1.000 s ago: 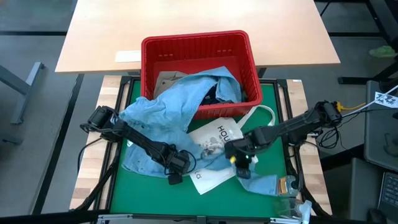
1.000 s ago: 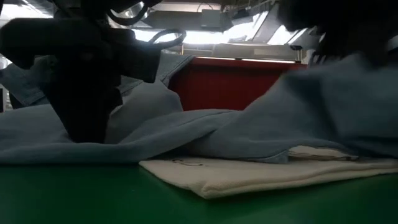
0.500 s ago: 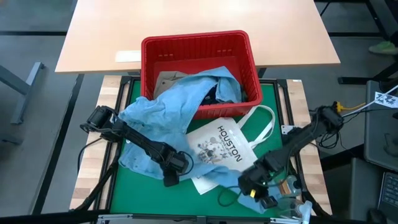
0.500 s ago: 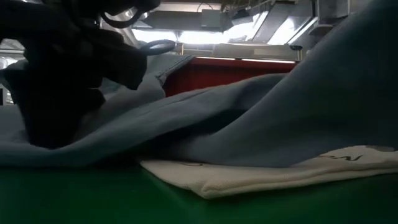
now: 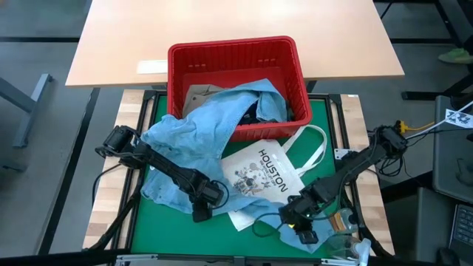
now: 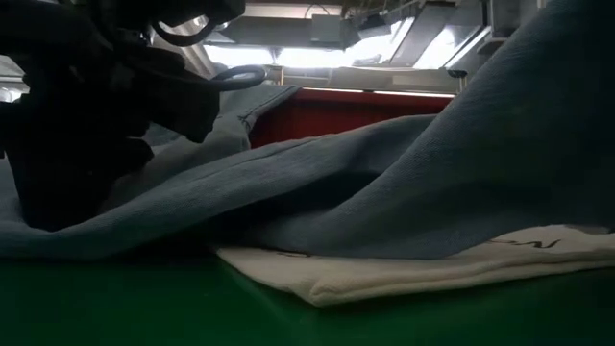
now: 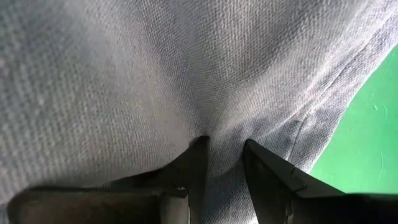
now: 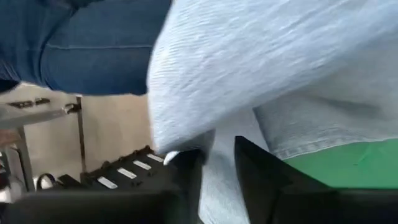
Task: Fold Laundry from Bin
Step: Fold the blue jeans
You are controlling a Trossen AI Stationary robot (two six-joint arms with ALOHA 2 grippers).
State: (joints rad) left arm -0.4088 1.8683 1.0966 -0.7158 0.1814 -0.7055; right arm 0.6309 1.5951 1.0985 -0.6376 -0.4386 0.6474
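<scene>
Partly covered bin (image 5: 235,55); left claw (image 7: 222,163) pinching denim garment (image 5: 199,125); right claw (image 8: 217,163) likewise.

Green table mat (image 5: 148,222) carries denim garment (image 5: 192,133), tote bag (image 5: 259,174), red bin (image 5: 235,50).

The left arm reaches in from the left edge of the worktop, angled toward the near middle, its left end effector (image 5: 203,212) low with its two dark fingers (image 7: 193,168) pinched on a fold of light blue denim. The right arm comes in from the right edge and slants down toward the near side, elbow raised. The right end effector (image 5: 303,230) sits close to the near edge, its fingers (image 8: 258,171) standing slightly apart with pale blue cloth lying in the gap between them.
</scene>
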